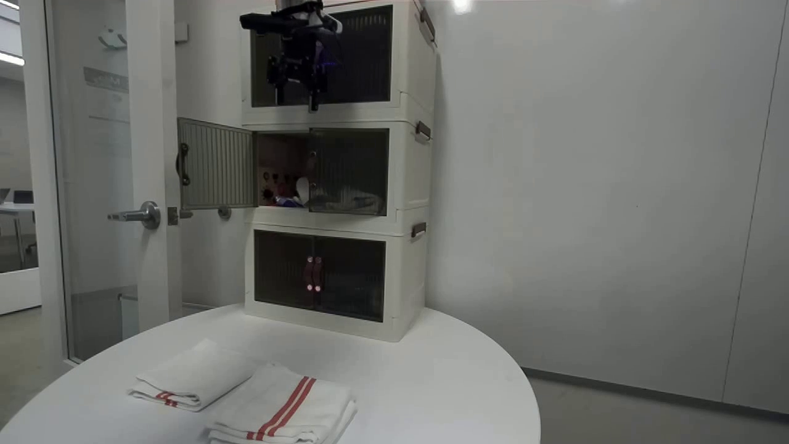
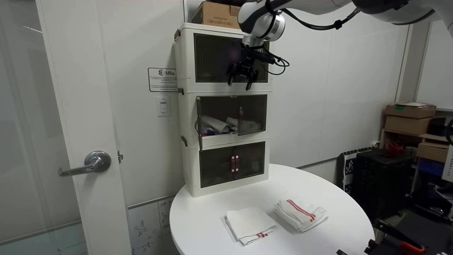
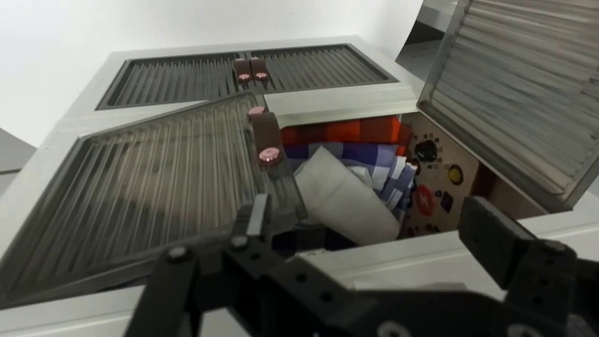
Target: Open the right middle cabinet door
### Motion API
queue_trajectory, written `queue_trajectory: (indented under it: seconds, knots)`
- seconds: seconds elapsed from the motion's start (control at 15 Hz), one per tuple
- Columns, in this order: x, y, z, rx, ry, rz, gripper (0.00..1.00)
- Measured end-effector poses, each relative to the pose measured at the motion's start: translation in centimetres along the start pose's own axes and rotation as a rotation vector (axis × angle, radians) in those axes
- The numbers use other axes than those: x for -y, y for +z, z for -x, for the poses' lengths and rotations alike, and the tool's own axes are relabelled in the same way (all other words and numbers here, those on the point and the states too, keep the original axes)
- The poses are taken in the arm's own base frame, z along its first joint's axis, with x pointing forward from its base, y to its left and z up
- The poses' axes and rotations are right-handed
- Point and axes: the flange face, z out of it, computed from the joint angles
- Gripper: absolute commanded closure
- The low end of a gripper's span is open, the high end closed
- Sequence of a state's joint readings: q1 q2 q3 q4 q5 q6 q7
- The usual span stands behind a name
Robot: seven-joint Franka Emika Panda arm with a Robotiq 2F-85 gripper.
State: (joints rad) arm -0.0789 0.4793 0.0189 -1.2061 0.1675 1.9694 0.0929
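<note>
Against white wall point(image 2: 311, 106): right middle door point(image 2: 253, 113), ajar, below and right of pincer point(image 2: 239, 86), jaws apart; handle point(image 2: 241, 115) on left edge.

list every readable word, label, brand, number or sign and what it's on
"Mila": wall sign; smaller lines illegible.
"ROBOTICS", apparently, sideways: white panel.
Lightning-like mark, no word: red oval inside the cabinet.
Too small or blurred: print on cardboard box, writing on whiteboard, lettering in glass door.
</note>
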Motion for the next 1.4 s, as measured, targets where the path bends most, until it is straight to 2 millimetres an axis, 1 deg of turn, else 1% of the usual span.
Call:
queue_trajectory:
  seconds: [0.13, 0.4, 0.6, 0.73, 0.87, 1.4]
  knots:
    - [-0.6, 1.9, 0.1, 0.035, 0.009, 0.013, 0.0]
    - [-3.2, 6.2, -0.7, 0.066, 0.061, 0.061, 0.0]
    - [-4.7, 8.0, -1.7, 0.048, 0.106, 0.107, 0.0]
    - [-5.1, 8.2, -2.3, 0.028, 0.147, 0.12, 0.0]
    - [-4.9, 8.1, -2.6, 0.015, 0.186, 0.12, 0.0]
    - [-4.7, 8.0, -2.8, 0.014, 0.257, 0.134, 0.0]
